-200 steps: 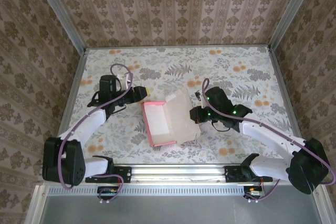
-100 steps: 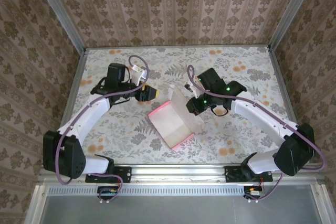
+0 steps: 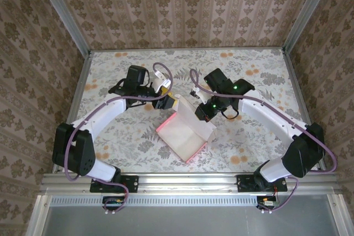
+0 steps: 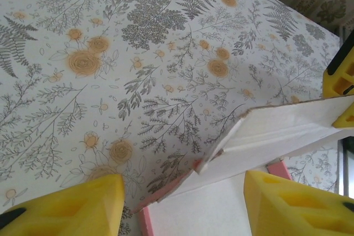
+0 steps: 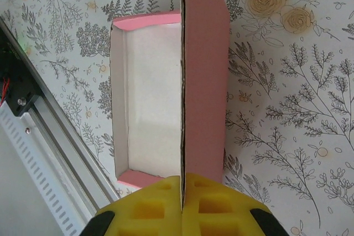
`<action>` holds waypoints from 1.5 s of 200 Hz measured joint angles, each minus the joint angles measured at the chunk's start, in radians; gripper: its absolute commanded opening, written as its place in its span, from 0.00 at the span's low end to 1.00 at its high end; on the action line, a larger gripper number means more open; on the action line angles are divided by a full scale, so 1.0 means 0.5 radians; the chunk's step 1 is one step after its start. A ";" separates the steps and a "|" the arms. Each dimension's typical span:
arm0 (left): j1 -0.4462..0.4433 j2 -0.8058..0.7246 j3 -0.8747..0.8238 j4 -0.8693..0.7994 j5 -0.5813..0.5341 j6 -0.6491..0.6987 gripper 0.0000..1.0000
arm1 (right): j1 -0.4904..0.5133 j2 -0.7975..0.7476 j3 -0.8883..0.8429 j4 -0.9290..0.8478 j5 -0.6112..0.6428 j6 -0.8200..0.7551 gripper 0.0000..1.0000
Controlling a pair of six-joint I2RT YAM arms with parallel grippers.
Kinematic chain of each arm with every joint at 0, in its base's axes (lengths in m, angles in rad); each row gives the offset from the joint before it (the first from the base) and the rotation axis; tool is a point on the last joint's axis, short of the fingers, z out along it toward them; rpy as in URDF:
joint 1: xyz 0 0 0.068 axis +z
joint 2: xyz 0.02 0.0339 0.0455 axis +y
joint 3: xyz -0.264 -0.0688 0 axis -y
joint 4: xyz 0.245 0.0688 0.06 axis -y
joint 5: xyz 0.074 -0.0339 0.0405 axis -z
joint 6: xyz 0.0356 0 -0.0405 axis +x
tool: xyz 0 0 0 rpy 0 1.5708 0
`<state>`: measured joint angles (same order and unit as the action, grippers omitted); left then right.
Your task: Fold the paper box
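The paper box [image 3: 185, 134] lies mid-table as a shallow tray with pink rims and a pale inside, turned diagonally. One tall panel stands upright along its right side, pink outside [image 5: 204, 70], pale inside [image 5: 146, 98]. My right gripper [image 3: 200, 112] is shut on that panel's top edge [image 5: 181, 192]. My left gripper [image 3: 169, 102] hovers at the box's far corner, open. Its yellow fingers [image 4: 77, 208] straddle that corner without touching it, and a pale flap [image 4: 287, 128] slants across between them [image 4: 182, 208].
The floral tabletop [image 3: 249, 75] is walled by patterned panels on three sides. A metal rail [image 3: 188, 181] runs along the near edge, also close to the box's left end in the right wrist view [image 5: 50, 153].
The right gripper has swung the box round and stood its panel upright while rising slightly. The left arm has travelled right, up to the box's far corner.
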<state>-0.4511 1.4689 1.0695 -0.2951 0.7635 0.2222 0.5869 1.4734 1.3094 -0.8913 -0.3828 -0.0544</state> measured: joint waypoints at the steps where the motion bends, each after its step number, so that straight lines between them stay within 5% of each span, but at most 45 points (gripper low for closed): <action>1: 0.000 0.001 0.001 0.001 0.000 0.002 0.57 | 0.000 0.000 0.001 -0.001 0.000 0.000 0.07; 53: 0.000 0.057 0.000 0.043 0.008 0.051 0.56 | 0.000 0.037 0.013 -0.037 -0.031 -0.053 0.07; 150: -0.076 0.060 -0.111 0.084 0.025 0.062 0.32 | 0.000 0.048 0.048 -0.057 0.009 -0.059 0.06; 229: -0.179 0.009 -0.124 0.093 -0.226 0.016 0.20 | 0.000 0.075 0.078 -0.063 0.034 -0.095 0.07; 263: -0.198 -0.091 -0.148 0.134 -0.344 -0.021 0.13 | 0.006 0.077 0.077 -0.018 0.051 -0.087 0.15; 300: -0.199 -0.184 -0.285 0.256 -0.448 -0.110 0.10 | 0.013 0.077 0.060 0.128 0.092 0.000 0.37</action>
<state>-0.5507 1.3769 0.9268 -0.1673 0.5396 0.1673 0.5934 1.5120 1.3392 -0.8272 -0.3367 -0.0544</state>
